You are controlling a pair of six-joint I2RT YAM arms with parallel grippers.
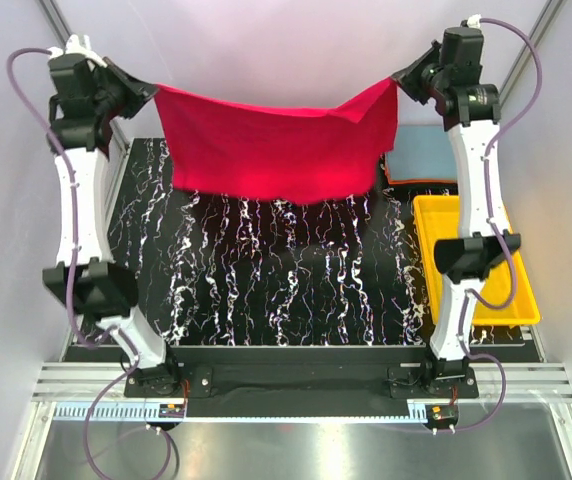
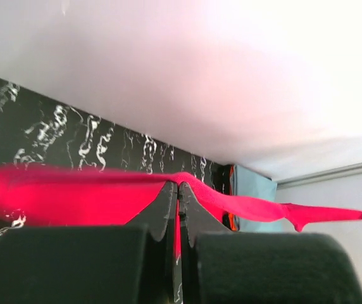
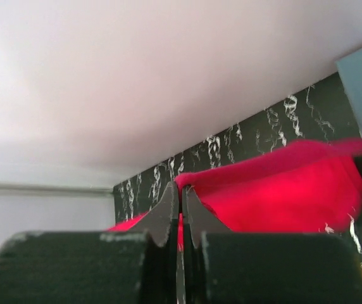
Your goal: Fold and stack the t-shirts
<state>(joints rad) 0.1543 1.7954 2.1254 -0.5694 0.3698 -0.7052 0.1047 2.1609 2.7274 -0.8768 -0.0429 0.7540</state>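
Note:
A bright red t-shirt (image 1: 276, 150) hangs stretched in the air between my two grippers, above the far part of the black marbled table (image 1: 286, 290). My left gripper (image 1: 151, 92) is shut on its left top corner; the red cloth (image 2: 73, 193) shows pinched between the jaws in the left wrist view. My right gripper (image 1: 398, 82) is shut on its right top corner; the red cloth (image 3: 282, 190) drapes away from the jaws in the right wrist view. A grey-blue folded shirt (image 1: 421, 155) lies on an orange one at the far right, also in the left wrist view (image 2: 254, 190).
A yellow plastic tray (image 1: 471, 255) stands at the right side of the table, just in front of the folded pile. White walls close in the back and both sides. The arm bases sit at the near edge.

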